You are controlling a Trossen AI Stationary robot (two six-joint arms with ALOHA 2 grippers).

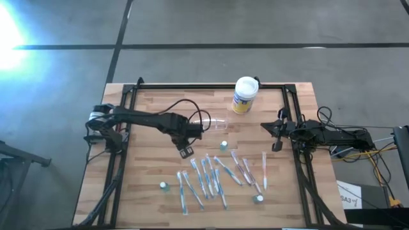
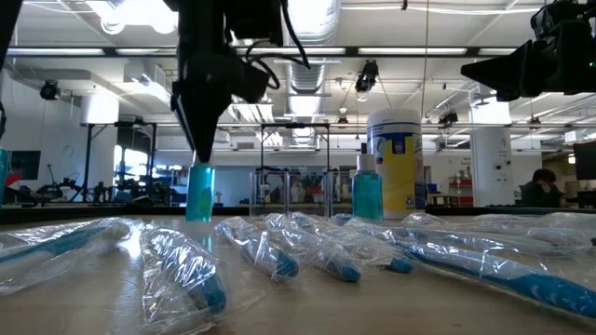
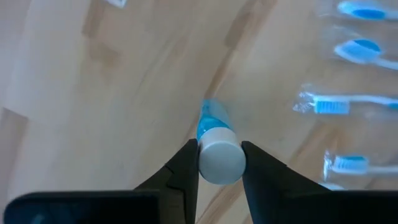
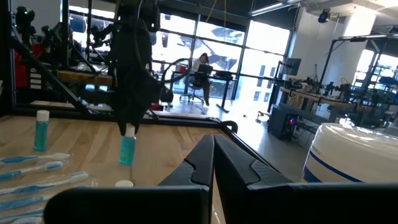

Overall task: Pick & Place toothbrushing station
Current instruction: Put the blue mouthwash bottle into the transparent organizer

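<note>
Left pincer (image 3: 219, 163) clamped on small blue bottle's (image 3: 214, 140) white cap | right pincer (image 4: 213, 155) closed, idle | clear station (image 1: 217, 121): light, slick, brittle; grip the rim

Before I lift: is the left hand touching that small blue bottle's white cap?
Touching. In the left wrist view both fingers of the left hand press the white cap of the small blue bottle, no gap showing.

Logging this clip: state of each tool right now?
Left tool: shut on the small blue bottle, at its white cap.
Right tool: shut, holding nothing.
</note>
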